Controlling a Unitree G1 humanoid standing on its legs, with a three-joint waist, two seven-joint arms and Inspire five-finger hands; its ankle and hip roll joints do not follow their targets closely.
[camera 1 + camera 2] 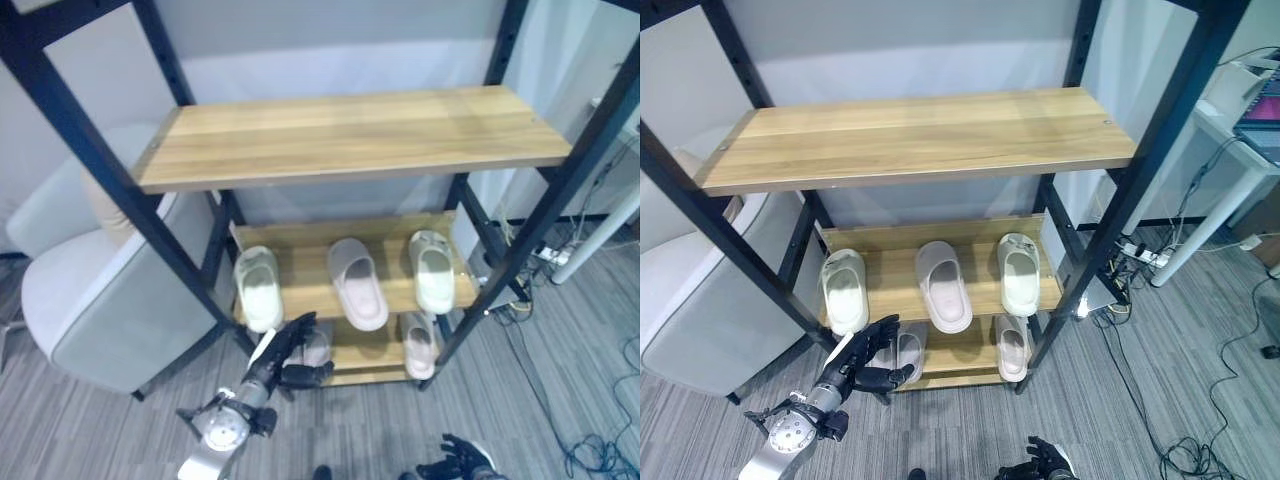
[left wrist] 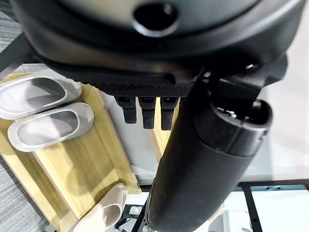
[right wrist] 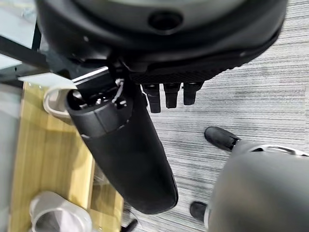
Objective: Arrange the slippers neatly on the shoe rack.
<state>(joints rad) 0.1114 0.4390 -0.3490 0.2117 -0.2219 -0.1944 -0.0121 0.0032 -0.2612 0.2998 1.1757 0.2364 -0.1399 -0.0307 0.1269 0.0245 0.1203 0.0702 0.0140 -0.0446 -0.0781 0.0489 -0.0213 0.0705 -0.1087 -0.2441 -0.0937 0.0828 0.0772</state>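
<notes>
The shoe rack (image 1: 300, 300) has three slippers toe-in on its middle shelf: a pale green one (image 1: 258, 288) at the left, a pink one (image 1: 358, 283) in the middle and a pale green one (image 1: 433, 271) at the right. On the lower shelf lie three pink slippers, one at the right (image 1: 420, 345) and two at the left (image 1: 318, 350). My left hand (image 1: 293, 352) hovers open in front of those left slippers, fingers stretched toward them, holding nothing. The left wrist view shows two slippers (image 2: 46, 125) side by side on a wooden shelf. My right hand (image 1: 455, 462) hangs low over the carpet, relaxed and holding nothing.
The rack's wide top shelf (image 1: 350, 135) overhangs the lower ones, with black uprights (image 1: 150, 215) slanting on both sides. A grey armchair (image 1: 90, 300) stands close on the left. At the right, cables and a power strip (image 1: 550, 255) lie by a white table leg (image 1: 600, 235).
</notes>
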